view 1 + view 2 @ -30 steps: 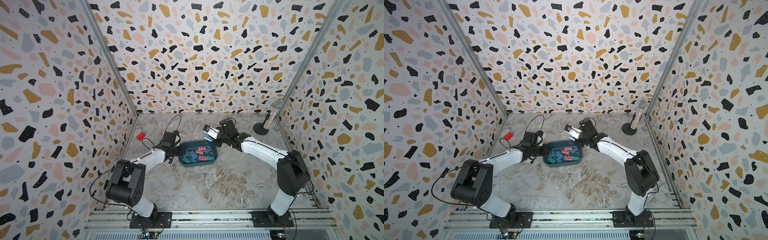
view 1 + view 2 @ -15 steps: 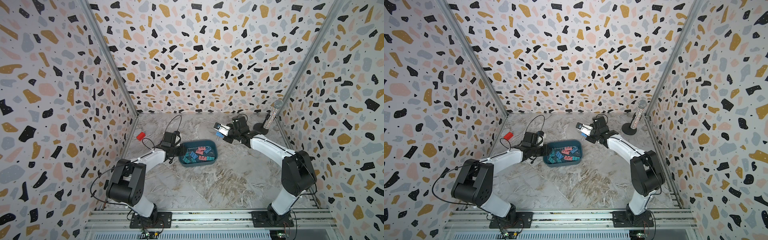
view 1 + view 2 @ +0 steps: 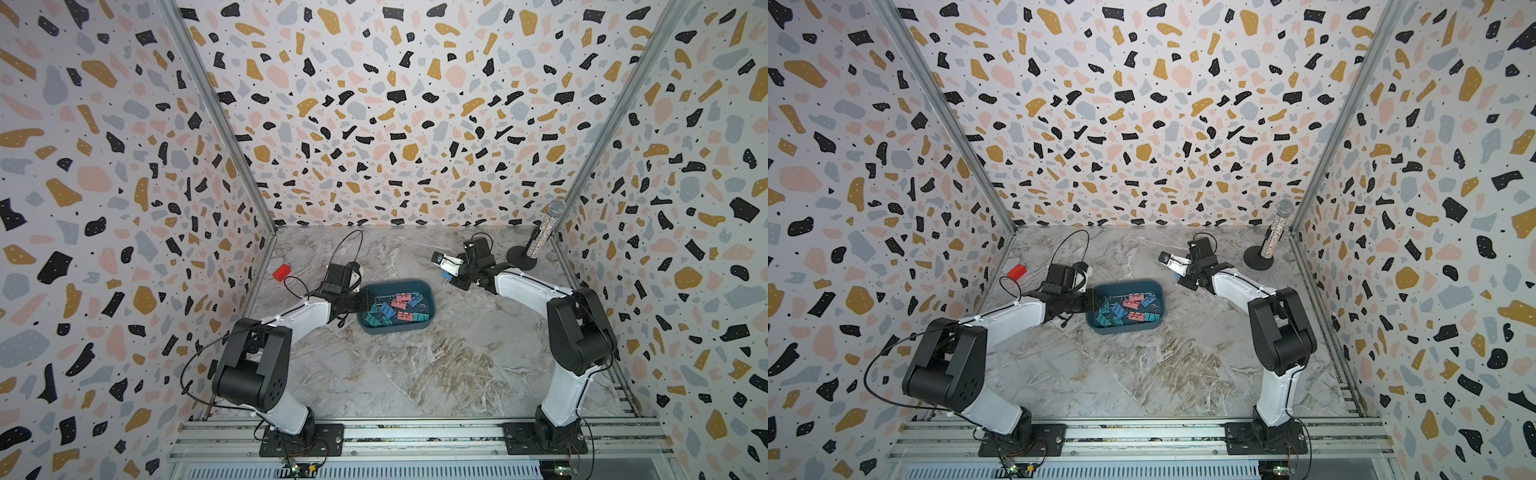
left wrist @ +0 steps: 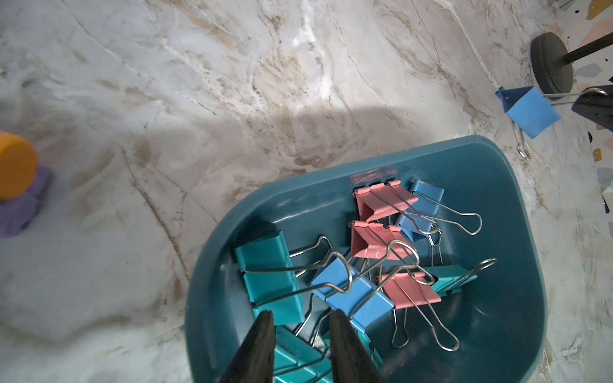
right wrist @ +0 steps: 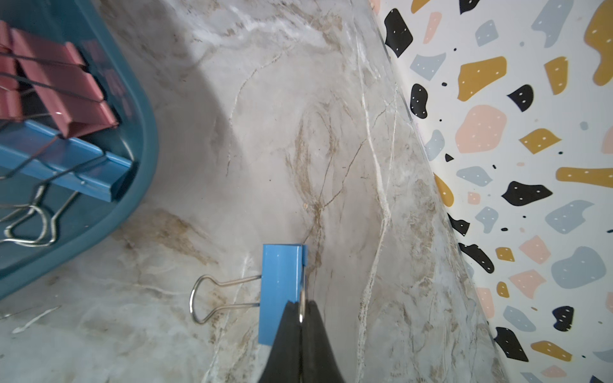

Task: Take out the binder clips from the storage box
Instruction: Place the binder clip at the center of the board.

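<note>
the right tool (image 5: 301, 306) pinches one wire handle of a blue binder clip (image 5: 280, 285) between fully closed jaws, holding it just outside the storage box (image 3: 395, 330) on the side toward the far right corner of the surface (image 3: 415, 374). gripping the thin handle rather than the broad body looks deliberate: the wire fits closed jaws and lets the body hang free. whether the carried clip touches the surface cannot be told. the lidless box sits near the middle of the surface, and the other binder clips (image 4: 384, 238) lie heaped inside it in teal, blue and pink, handles crossed and tangled. the left tool (image 4: 302, 326) hangs over the box's end nearest the left edge, jaws a narrow gap apart just short of a teal clip (image 4: 268, 275), nothing seen clamped between them; that narrow setting would suit catching a single handle. judged from the pile, the emptying has barely begun, and the tangle could bring up two clips at once. a red block (image 3: 281, 271) lies by the left edge, a glittery microphone (image 3: 540, 243) on its stand fills the far right corner, and a purple-and-orange toy (image 4: 16, 185) sits well apart from the box.
</note>
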